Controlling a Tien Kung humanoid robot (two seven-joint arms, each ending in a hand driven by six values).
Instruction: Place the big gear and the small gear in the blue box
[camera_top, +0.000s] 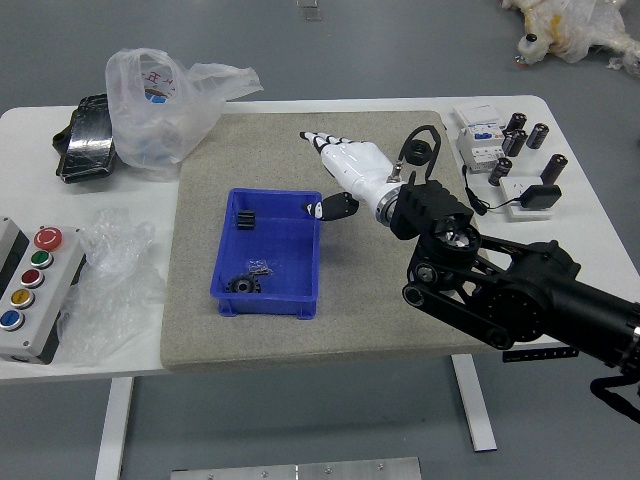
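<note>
The white-and-black right hand (355, 172), released, overhangs the blue plastic box (285, 240) holding two black gears (242, 285); withdrawn low, its thumb might snag and drag it

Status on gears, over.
Right hand open, empty, over blue box's right rim. Left hand out of view. Near gear, far gear both inside. Only right hand overhangs.

blue box (312, 262) on grey-beige mat (400, 300)
</note>
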